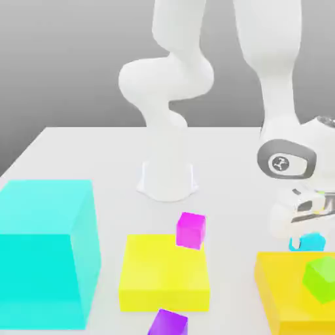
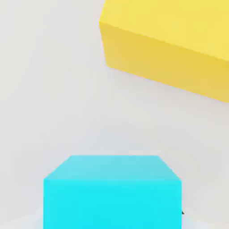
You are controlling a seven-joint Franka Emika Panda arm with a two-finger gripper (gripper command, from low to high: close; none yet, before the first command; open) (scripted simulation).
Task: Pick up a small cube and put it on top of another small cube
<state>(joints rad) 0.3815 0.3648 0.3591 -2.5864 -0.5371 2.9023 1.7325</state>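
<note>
Cyan shows between the fingers (image 1: 296,241): they are drawn in on the small cyan cube (image 1: 311,242), narrow and holding it by its sides. In the exterior view the cube is at the right, just beyond the orange block (image 1: 269,282), with one fingertip overlapping its near face. Whether its underside touches the surface (image 1: 229,229), I cannot tell. The hand view has the cube upright and square-on, apart from a yellow-toned block (image 2: 161,53).

The green cube (image 1: 322,279) appears over the orange block. Towards the exterior view's left come the yellow block (image 1: 163,271), with the magenta cube (image 1: 190,231) overlapping its far right corner and the purple cube (image 1: 169,324) at its near edge, and then the very large cyan block (image 1: 39,268). The white arm (image 1: 278,72) reaches down from above at the exterior view's right.
</note>
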